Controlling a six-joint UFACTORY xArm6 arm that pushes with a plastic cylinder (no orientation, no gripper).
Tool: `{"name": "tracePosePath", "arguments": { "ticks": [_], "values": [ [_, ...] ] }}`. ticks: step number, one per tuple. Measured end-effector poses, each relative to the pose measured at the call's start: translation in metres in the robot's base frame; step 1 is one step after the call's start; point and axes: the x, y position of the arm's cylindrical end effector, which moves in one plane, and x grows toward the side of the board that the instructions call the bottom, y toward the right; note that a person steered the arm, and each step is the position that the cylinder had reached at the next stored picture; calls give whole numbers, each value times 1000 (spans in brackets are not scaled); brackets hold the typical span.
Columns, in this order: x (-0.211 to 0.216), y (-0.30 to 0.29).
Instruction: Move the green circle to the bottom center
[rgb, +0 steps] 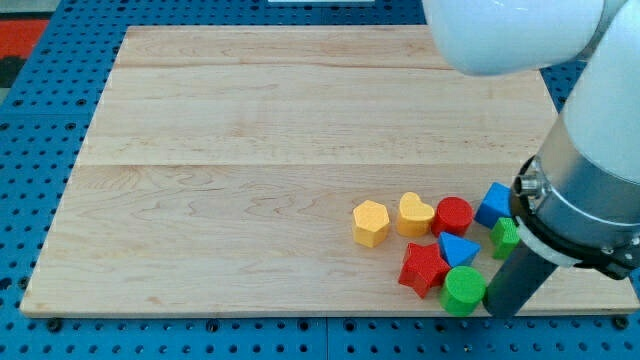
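The green circle lies near the board's bottom edge at the view's lower right, just right of the red star and below the blue triangle. My rod comes down from the view's right, and my tip rests right against the green circle's right side, touching or nearly touching it. The arm's body hides part of the blocks at the right.
A cluster sits above the circle: a yellow hexagon, a yellow heart, a red circle, a blue block and a green block partly hidden by the arm. The wooden board ends just below the circle.
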Motion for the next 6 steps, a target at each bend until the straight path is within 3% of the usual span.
{"name": "tracePosePath", "arguments": {
  "ticks": [2,3,4,6],
  "values": [
    [-14,-2],
    [0,31],
    [0,24],
    [-1,-62]
  ]
}}
